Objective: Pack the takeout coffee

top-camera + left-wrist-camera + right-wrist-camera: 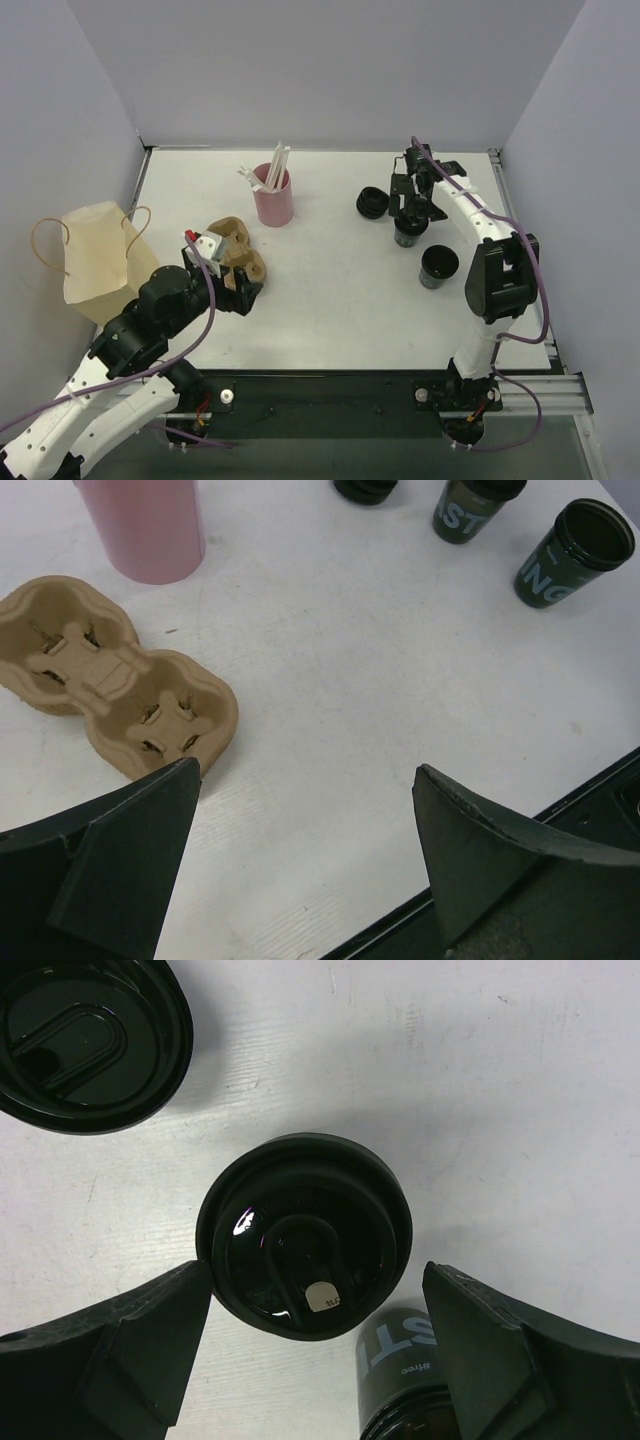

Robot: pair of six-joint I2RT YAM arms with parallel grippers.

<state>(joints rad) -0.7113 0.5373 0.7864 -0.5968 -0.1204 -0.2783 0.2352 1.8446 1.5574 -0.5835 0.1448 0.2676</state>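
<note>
Here, bare surface (pixel 330 290) separates the carrier (pixel 120 695) from the open cup (pixel 438 266); the bag (pixel 95 262) lies at the left edge. Left fingers (pixel 120 850) gape wide, empty, just beside the carrier; right fingers (pixel 130 1350) spread wide either side of a lidded cup (pixel 305 1235).

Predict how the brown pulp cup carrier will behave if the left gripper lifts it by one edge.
The cup carrier looks like thin moulded pulp, so probably light and stiff, though an edge may crush under a pinch. Its matte, fibrous surface should grip well. Lying flat and wide on the table, it is unlikely to roll or tip.
</note>
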